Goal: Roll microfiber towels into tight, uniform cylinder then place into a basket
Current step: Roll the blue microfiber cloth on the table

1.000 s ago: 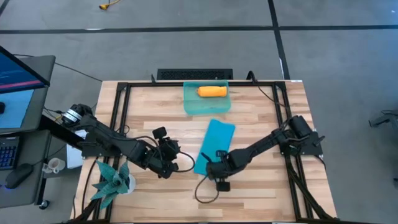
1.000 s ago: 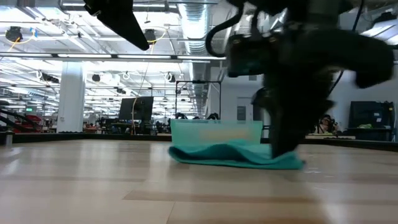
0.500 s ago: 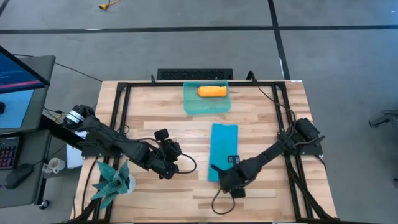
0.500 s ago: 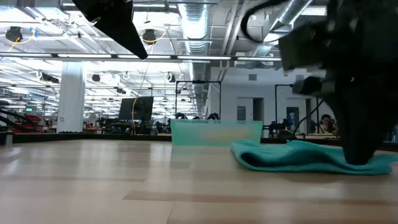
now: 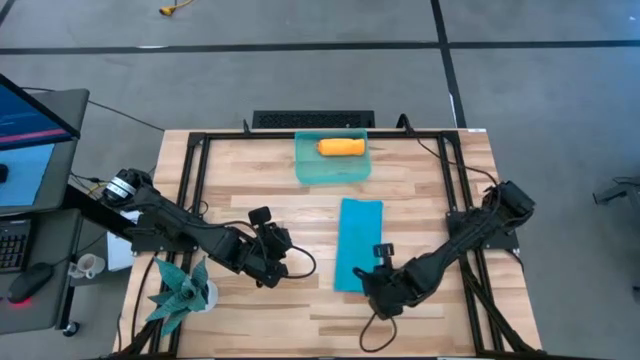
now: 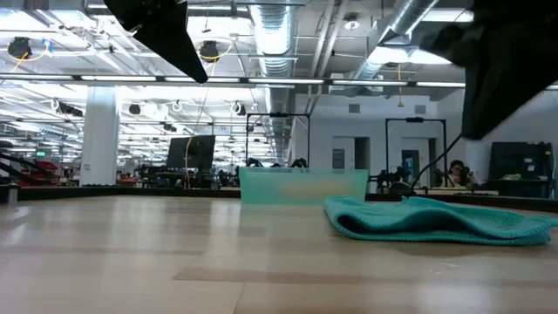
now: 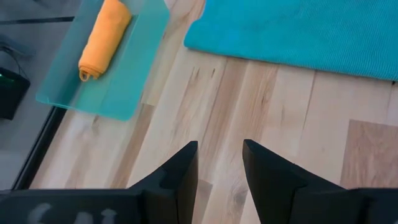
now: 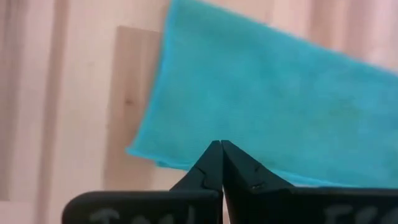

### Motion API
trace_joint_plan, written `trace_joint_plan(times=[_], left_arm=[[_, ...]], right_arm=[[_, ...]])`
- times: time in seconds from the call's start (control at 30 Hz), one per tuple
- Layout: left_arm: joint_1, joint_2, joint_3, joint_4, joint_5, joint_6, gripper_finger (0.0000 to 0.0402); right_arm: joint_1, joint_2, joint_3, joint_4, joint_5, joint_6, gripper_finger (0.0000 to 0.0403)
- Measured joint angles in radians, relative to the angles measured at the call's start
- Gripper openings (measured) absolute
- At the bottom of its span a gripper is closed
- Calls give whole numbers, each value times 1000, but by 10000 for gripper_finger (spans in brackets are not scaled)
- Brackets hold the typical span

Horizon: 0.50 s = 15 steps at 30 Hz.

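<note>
- i see the teal towel (image 5: 358,243) lying flat as a folded strip mid-tabletop (image 5: 420,180), just short of the basket (image 5: 333,165).
- orange towel (image 5: 341,147) sits rolled in the basket at the far edge.
- my right pincer (image 5: 372,290) is pressed together, empty, just off the strip's near end.
- my left pincer (image 5: 283,262) hangs spread, empty, left of it.

We see a table (image 5: 420,180) of pale wood planks, smooth with a soft sheen and visible grain. The teal towel (image 5: 358,243) is soft cloth with a fine, matt, nubbly weave. The orange towel (image 5: 341,147) looks like the same matt cloth, rolled. The basket (image 5: 308,170) is translucent, smooth plastic. The frame (image 5: 195,170) around the table looks like matt black metal.
</note>
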Motion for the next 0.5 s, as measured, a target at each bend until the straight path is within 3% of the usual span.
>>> trace_joint_plan(times=[0.2, 0.4, 0.5], left_arm=[[0, 0, 0, 2, -1, -4, 156], [0, 0, -1, 13, -2, -4, 195], [3, -1, -33, 99, -4, 41, 202]], right_arm=[[42, -99, -58, -17, 112, 67, 22], [71, -199, -216, 2, 174, 257, 22], [79, -238, -313, 83, 191, 339, 22]])
